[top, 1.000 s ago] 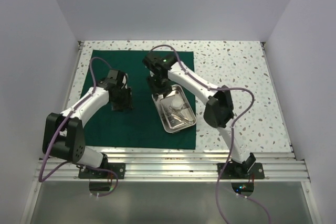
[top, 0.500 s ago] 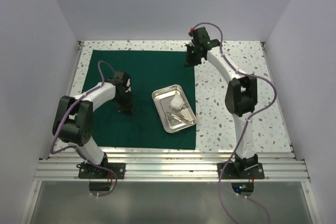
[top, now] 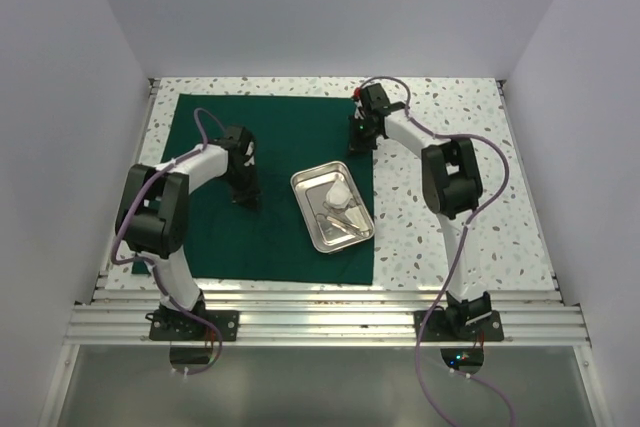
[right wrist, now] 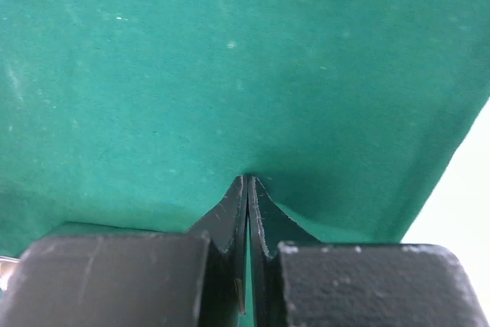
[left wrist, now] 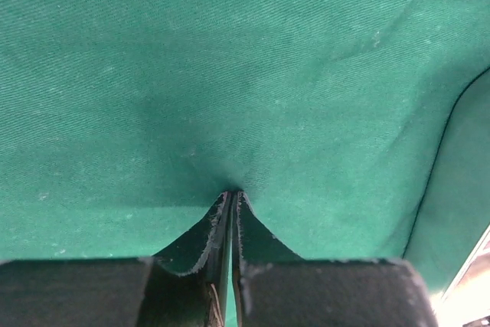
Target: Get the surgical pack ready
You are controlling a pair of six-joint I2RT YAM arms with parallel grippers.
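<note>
Overhead: cloth (top: 270,237) spread flat under tray (top: 303,212), left gripper (top: 247,197) down on it left of tray, right gripper (top: 357,143) at its edge beyond tray. Close up only: left jaws clamped on a cloth pucker, right jaws together, tips touching cloth.

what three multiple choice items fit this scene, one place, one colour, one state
1. Where does the steel tray sit?
A) on the bare table
B) on the cloth, by its right edge
C) in a gripper

2. What colour is the cloth?
A) dark green
B) white
C) blue

3. How is the left gripper?
A) wide open
B) holding the tray
C) shut, pinching the cloth

Answers: 1 B, the top view shows it lying on green; 2 A, every view shows green fabric; 3 C, its wrist view shows it closed, with cloth puckered at its tip.
</note>
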